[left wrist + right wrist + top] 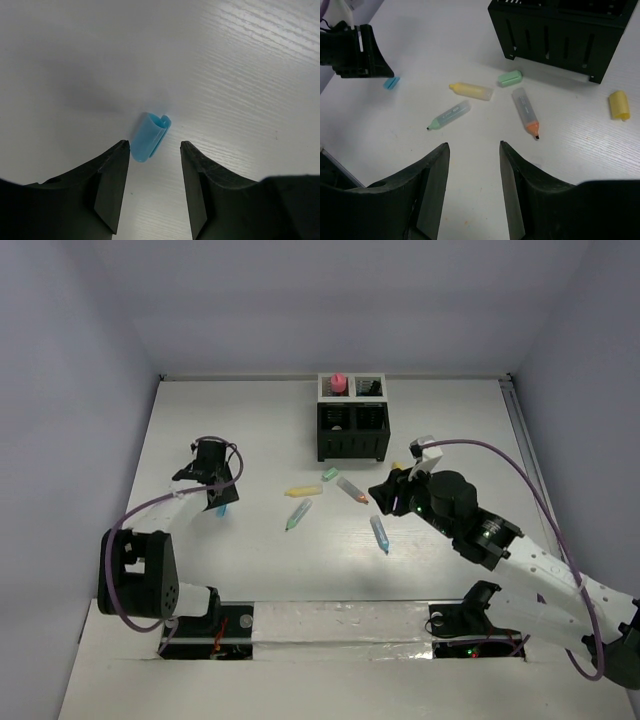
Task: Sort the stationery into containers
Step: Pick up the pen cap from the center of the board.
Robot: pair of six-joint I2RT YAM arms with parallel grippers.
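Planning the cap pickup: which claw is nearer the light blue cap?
Left. The left claw hovers just over the light blue cap; the right claw is far off, near the markers.

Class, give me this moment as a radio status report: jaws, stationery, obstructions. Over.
Left jaws open, blue cap lying just beyond them, ungripped. Right jaws open, empty, above loose markers. Pink tube already in organizer. Nothing blocking.

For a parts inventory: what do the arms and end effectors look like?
The left arm and right arm have black joints, white links and looping purple cables. The left end effector and right end effector are black, two-fingered.
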